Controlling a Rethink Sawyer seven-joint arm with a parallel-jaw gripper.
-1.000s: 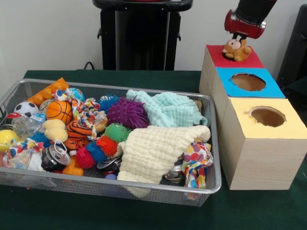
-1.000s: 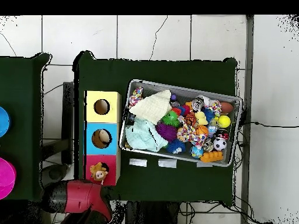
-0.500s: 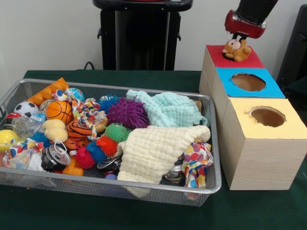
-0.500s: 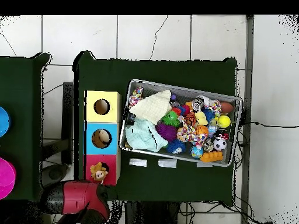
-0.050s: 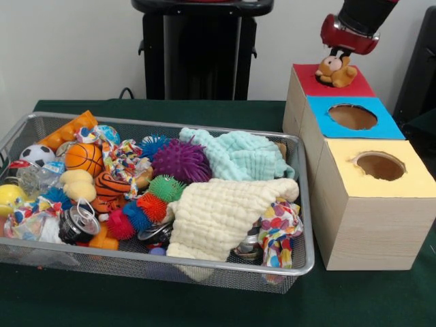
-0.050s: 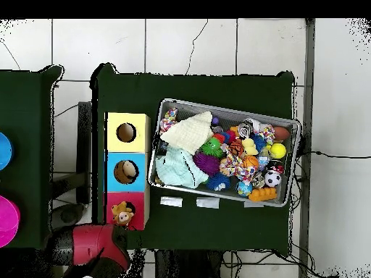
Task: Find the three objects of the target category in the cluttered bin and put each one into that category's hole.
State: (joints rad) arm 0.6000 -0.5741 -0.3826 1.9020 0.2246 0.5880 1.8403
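Note:
A small brown and orange plush animal (image 5: 336, 70) sits on the hole of the red-topped box (image 5: 354, 85); in the overhead view the plush (image 6: 122, 213) covers that hole. My gripper (image 5: 334, 52) hangs just above the plush, under the red wrist (image 5: 349, 33). Only its dark tips show, and they touch the toy. From above, the red arm (image 6: 90, 245) lies beside the red box and hides the gripper. The wire bin (image 5: 305, 204) holds balls, spiky balls, rope toys and two cloths.
The blue-topped box (image 5: 381, 126) and yellow-topped box (image 5: 415, 180) stand in a row with the red one. A pale object (image 6: 129, 170) shows inside the blue hole. A cream cloth (image 5: 221, 211) and a mint cloth (image 5: 238, 155) cover part of the bin.
The red wrist has turned slightly; the gripper has stayed in place. The plush has stayed on the red box.

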